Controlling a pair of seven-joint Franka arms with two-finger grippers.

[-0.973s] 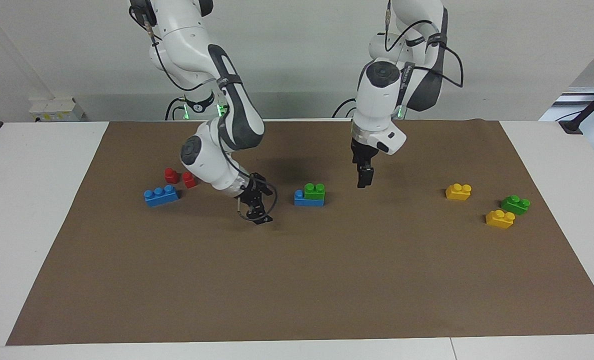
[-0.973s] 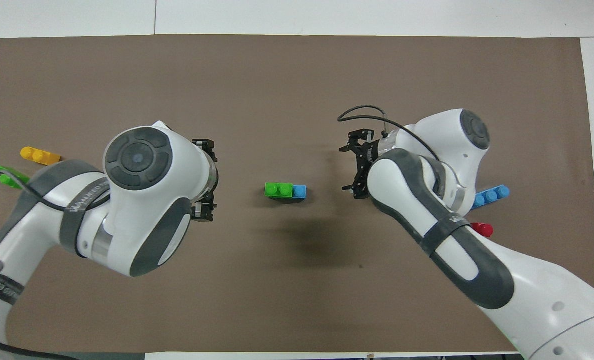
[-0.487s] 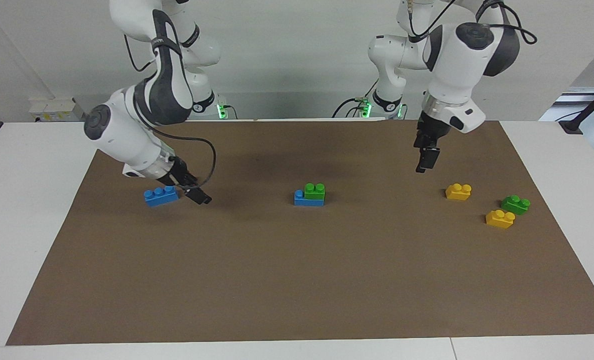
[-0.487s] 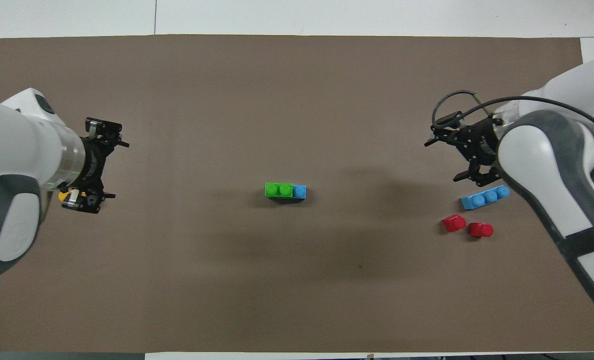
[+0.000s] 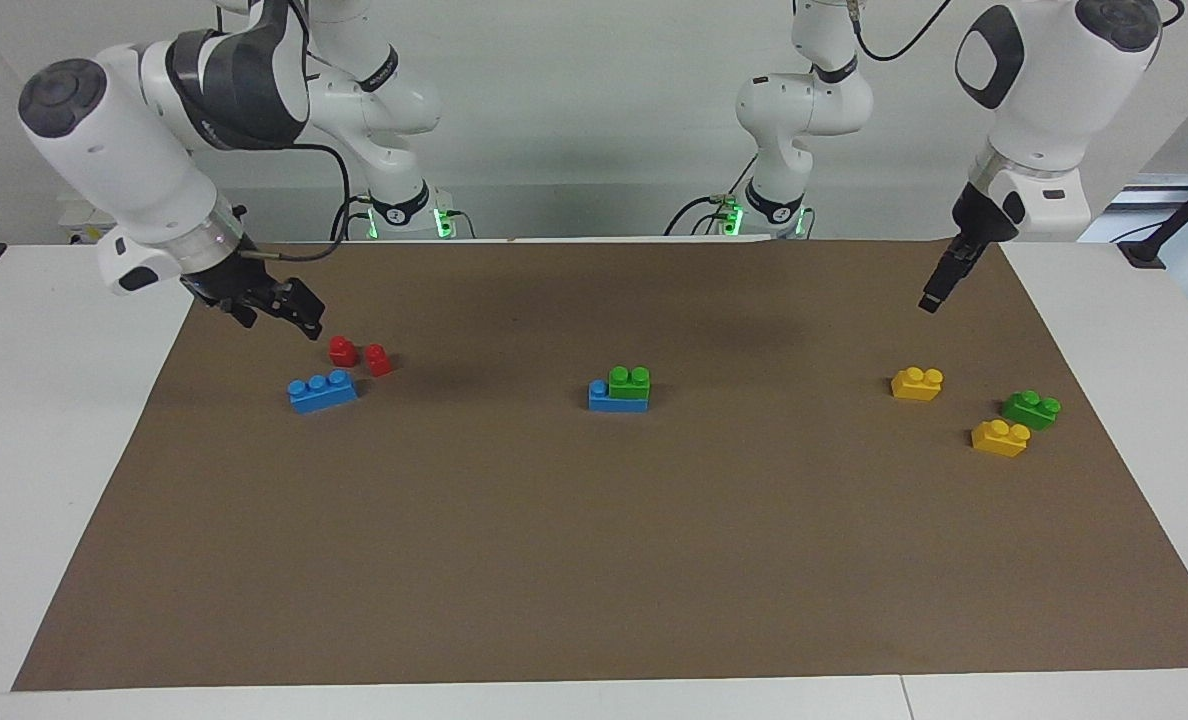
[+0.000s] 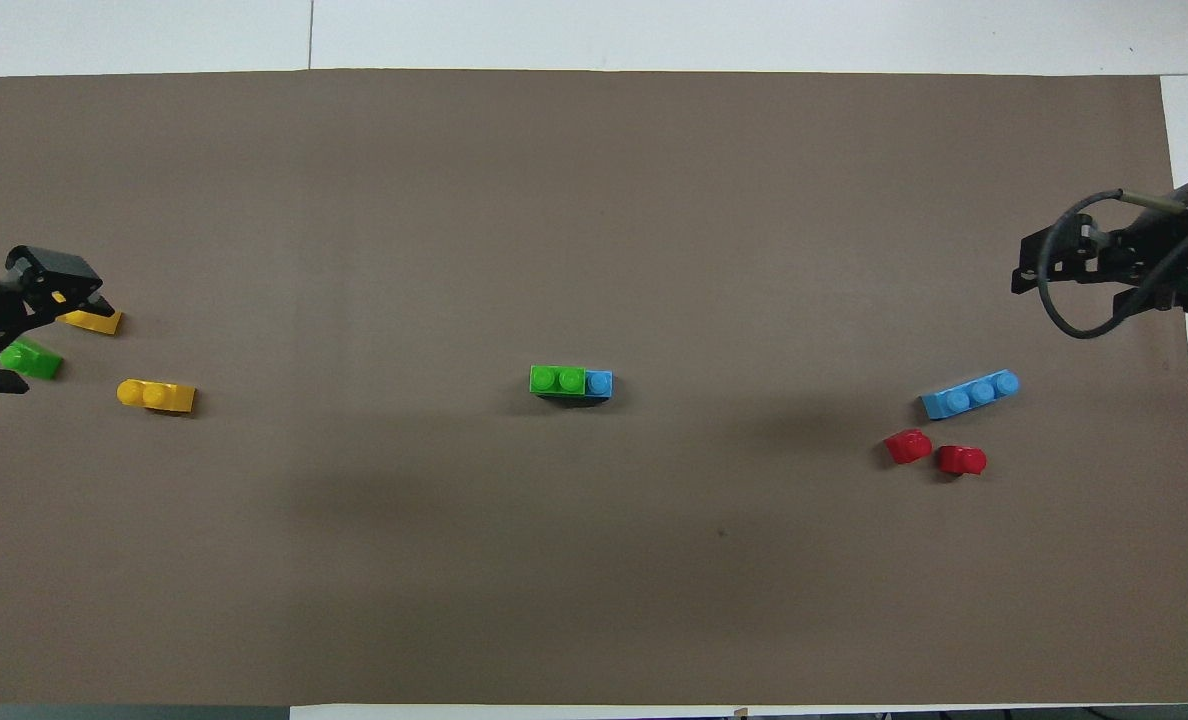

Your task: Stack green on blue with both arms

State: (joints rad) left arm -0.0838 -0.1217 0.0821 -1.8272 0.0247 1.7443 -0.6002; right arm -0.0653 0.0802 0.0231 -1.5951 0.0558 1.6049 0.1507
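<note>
We are seeing the green brick [image 5: 630,381] sitting on the blue brick [image 5: 616,398] mid-desk, covering the blue brick's end toward the left arm, so we are judging the stack made. Our left pincer [image 5: 936,292] and right pincer [image 5: 289,307] are hanging empty and spread wide over the mat's [image 5: 594,560] two ends. Finishing well means clearing off high, disturbing neither the stack nor the loose bricks.
</note>
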